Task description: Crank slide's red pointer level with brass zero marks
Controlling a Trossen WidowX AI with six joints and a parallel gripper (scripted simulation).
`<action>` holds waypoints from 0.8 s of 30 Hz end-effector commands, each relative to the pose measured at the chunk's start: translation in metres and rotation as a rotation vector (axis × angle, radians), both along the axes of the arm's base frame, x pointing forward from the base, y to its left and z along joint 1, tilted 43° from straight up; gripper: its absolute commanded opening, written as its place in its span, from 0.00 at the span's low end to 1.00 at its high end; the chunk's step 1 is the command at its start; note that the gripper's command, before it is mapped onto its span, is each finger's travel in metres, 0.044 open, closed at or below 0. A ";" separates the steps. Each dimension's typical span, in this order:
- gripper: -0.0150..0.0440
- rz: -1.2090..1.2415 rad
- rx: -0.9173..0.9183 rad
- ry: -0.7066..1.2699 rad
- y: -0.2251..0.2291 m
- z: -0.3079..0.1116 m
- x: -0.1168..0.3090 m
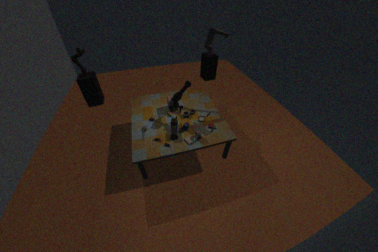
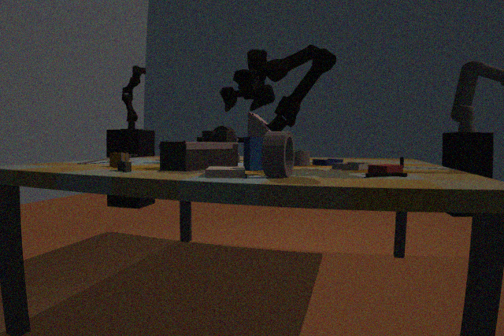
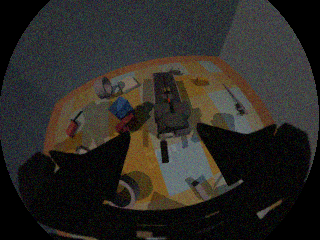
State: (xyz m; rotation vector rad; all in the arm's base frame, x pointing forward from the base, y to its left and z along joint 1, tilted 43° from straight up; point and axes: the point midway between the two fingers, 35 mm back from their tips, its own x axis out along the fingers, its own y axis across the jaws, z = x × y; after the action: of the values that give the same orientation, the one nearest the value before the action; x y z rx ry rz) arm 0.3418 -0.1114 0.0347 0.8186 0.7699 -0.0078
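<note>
The machine is a long dark box (image 1: 173,131) (image 2: 211,156) (image 3: 165,84) with a raised block (image 3: 171,119) at its near end in the wrist view. A small red pointer (image 3: 169,100) shows in the slot along its top. The brass zero marks are too dim and small to tell, so I cannot tell whether the pointer is level with them. A short black bar (image 3: 164,151), which looks like the crank handle, shows just beyond the block's near end. My gripper (image 2: 241,108) (image 3: 163,130) is open and empty, above the machine's crank end, not touching the handle.
A blue block (image 2: 253,154) (image 3: 120,107) and a grey ring (image 2: 277,155) (image 3: 103,87) stand beside the machine. A dark red object (image 3: 124,123) lies by the blue block. Another ring (image 3: 134,194) is partly behind the left finger. A red-handled tool (image 3: 72,129) lies farther left.
</note>
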 end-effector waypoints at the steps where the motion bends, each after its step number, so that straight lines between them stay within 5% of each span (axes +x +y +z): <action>1: 1.00 0.000 0.009 0.017 0.015 -0.018 -0.002; 24: 1.00 -0.001 0.012 0.015 0.053 -0.056 0.000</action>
State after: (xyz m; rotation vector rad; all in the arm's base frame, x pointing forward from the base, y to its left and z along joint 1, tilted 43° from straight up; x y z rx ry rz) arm 0.3442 -0.0634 -0.0156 0.8268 0.7741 -0.0056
